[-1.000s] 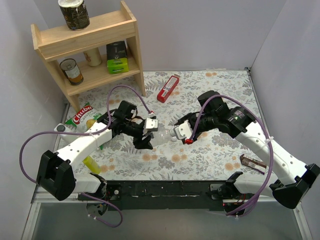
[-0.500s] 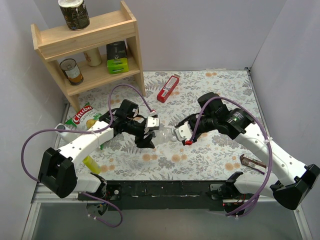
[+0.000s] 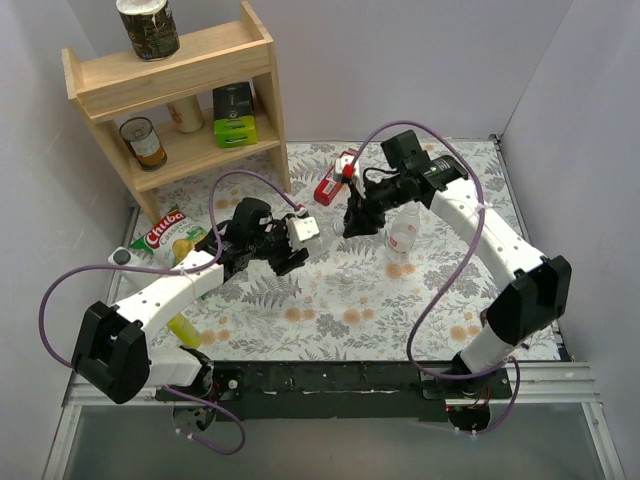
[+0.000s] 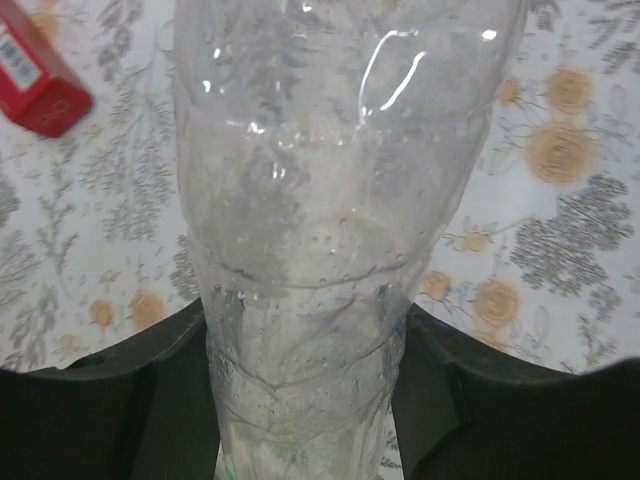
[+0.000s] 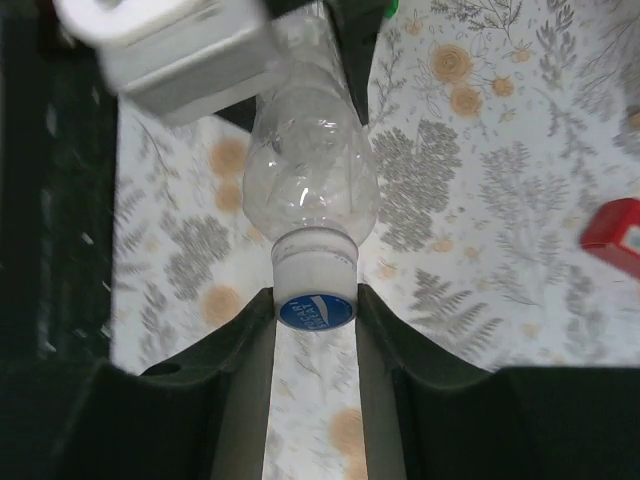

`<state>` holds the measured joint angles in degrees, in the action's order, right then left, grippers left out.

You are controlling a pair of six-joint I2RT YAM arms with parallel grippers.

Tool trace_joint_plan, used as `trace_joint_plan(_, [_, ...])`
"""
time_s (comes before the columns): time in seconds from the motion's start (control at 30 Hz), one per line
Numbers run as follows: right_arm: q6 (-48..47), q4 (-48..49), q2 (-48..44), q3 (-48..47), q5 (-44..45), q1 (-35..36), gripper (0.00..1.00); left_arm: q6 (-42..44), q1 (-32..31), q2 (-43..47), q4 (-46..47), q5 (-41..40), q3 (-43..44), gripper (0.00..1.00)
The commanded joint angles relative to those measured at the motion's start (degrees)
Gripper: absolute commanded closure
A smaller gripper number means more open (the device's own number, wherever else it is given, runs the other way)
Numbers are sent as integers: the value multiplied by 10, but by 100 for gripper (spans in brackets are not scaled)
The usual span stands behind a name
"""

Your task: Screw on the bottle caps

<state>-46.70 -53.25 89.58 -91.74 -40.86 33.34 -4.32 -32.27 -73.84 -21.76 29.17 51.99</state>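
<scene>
My left gripper (image 4: pixel 305 345) is shut on the body of the plain clear bottle (image 4: pixel 320 190) and holds it off the table, neck pointing right. In the right wrist view the blue-and-white cap (image 5: pixel 315 300) sits on that bottle's (image 5: pixel 310 180) neck. My right gripper (image 5: pixel 315 312) is shut on the cap, one finger on each side. From above, the left gripper (image 3: pixel 292 252) and right gripper (image 3: pixel 352 220) meet over the table's middle. The bottle with the red-and-white label (image 3: pixel 402 232) stands upright just right of them. The pale cap is not clearly visible.
A flat red box (image 3: pixel 337 176) lies behind the grippers. A wooden shelf (image 3: pixel 180 95) with cans stands at the back left. A chip bag (image 3: pixel 165 237) lies at the left edge. The floral table cloth (image 3: pixel 340 310) covers the table.
My right arm has swung from the right front to the back middle, its gripper now reaching the bottle's neck from farther back. The labelled bottle now shows. My left gripper shifted slightly with the bottle.
</scene>
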Motion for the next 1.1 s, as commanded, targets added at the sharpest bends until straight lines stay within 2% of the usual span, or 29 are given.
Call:
trace_joint_plan(0.0, [347, 45, 59, -21, -205, -56, 96, 8, -13, 54, 180, -135, -14, 100])
trace_joint_plan(0.07, [504, 163, 72, 11, -299, -81, 99, 28, -17, 57, 189, -162, -22, 100])
trace_joint_plan(0.1, [566, 194, 83, 3, -315, -82, 99, 29, -18, 57, 189, -168, -24, 100])
trace_joint_plan(0.13, [551, 164, 92, -12, -310, -81, 96, 29, -19, 57, 189, -173, -24, 100])
trace_joint_plan(0.17, [548, 163, 96, -24, -309, -83, 84, 15, -18, 56, 187, -179, -25, 100])
trace_joint_plan(0.23, [545, 170, 102, -43, -307, -92, 68, -2, -18, 53, 180, -193, -28, 100])
trace_joint_plan(0.27, [540, 176, 101, -51, -302, -109, 34, -16, -18, 53, 163, -194, -29, 100])
trace_joint_plan(0.3, [529, 179, 93, -63, -298, -118, 27, -16, -17, 53, 148, -178, -28, 100])
trace_joint_plan(0.37, [440, 152, 81, -78, -273, -144, 13, -16, -16, 63, 117, -150, -35, 100])
trace_joint_plan(0.4, [396, 134, 66, -87, -264, -150, 12, -17, -10, 68, 107, -118, -38, 100])
trace_joint_plan(0.43, [288, 117, 55, -85, -250, -152, 11, -17, -8, 74, 97, -95, -40, 100])
trace_joint_plan(0.47, [235, 84, 30, -78, -245, -152, 10, -21, -2, 82, 75, -62, -41, 100])
trace_joint_plan(0.5, [186, 76, 15, -65, -249, -152, 9, -16, 24, 85, 59, -15, -37, 100])
trace_joint_plan(0.53, [140, 79, -4, -21, -250, -152, 9, -13, 36, 84, 41, 86, -33, 100])
trace_joint_plan(0.57, [111, 96, -37, 3, -244, -151, 8, -17, 47, 79, 13, 118, -25, 100])
trace_joint_plan(0.63, [91, 152, -69, 66, -244, -147, 9, -41, 57, 48, -15, 180, 15, 100])
trace_joint_plan(0.7, [74, 202, -104, 97, -234, -139, 10, -48, 59, 13, -50, 202, 47, 100])
trace_joint_plan(0.87, [68, 268, -136, 151, -207, -108, 12, -83, 59, 20, -2, 210, 20, 100])
trace_joint_plan(1.07, [83, 285, -112, 150, -219, -101, 17, -76, 59, 18, -16, 211, 30, 100])
